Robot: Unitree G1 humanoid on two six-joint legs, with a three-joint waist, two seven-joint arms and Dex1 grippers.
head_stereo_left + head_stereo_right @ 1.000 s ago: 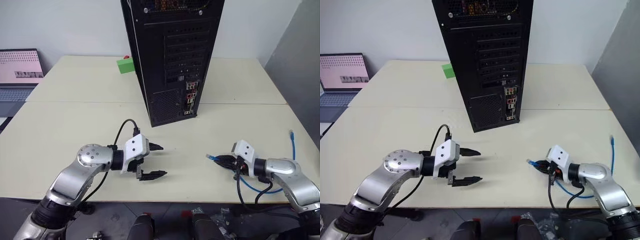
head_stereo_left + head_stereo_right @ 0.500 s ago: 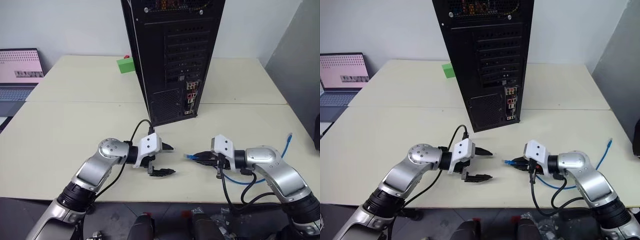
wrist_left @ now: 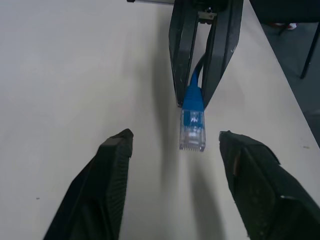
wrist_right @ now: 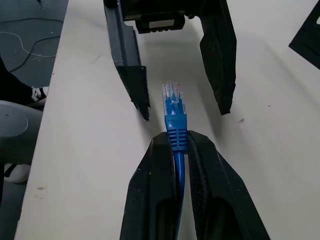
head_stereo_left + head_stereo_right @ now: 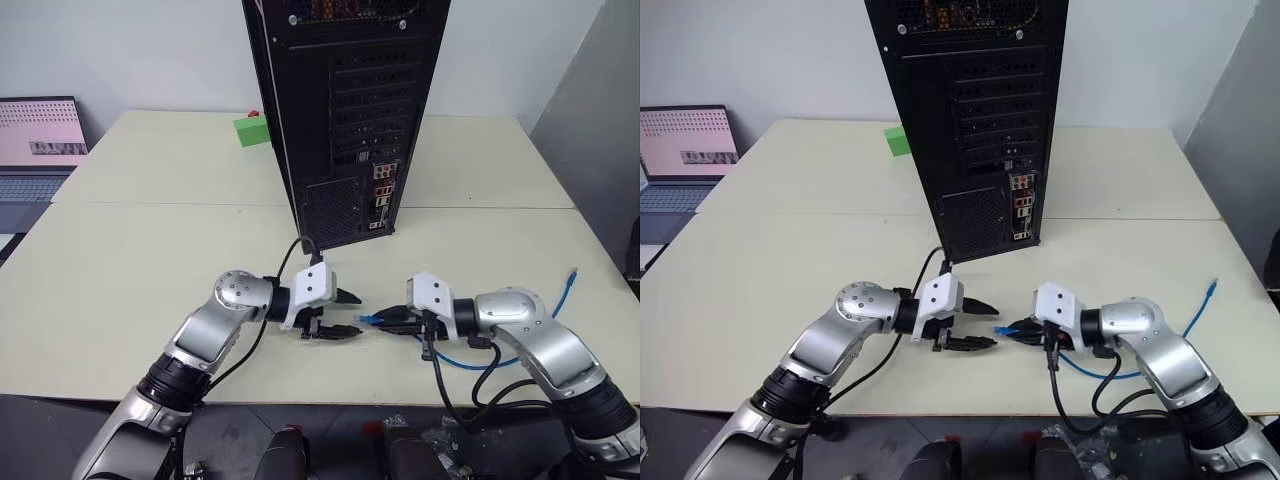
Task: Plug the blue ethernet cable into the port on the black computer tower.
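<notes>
The black computer tower (image 5: 340, 110) stands upright at the middle back of the table, its rear panel facing me. The port lies in the small connector cluster (image 5: 380, 197) low on that panel; I cannot pick it out singly. My right gripper (image 5: 388, 320) is shut on the blue ethernet cable (image 4: 177, 165) just behind its clear plug (image 3: 192, 131). The plug points left at my left gripper (image 5: 354, 314), whose fingers stand open on either side of the plug tip without touching it. The rest of the cable loops back under the right arm to its free end (image 5: 573, 272).
An open laptop (image 5: 40, 140) sits at the far left. A green block (image 5: 250, 131) lies behind the tower's left side. Both grippers hover low near the table's front edge (image 5: 330, 402). A grey panel (image 5: 600, 130) bounds the right side.
Both grippers have moved toward each other in front of the tower. The left fingers have narrowed, and the plug tip now sits between them.
</notes>
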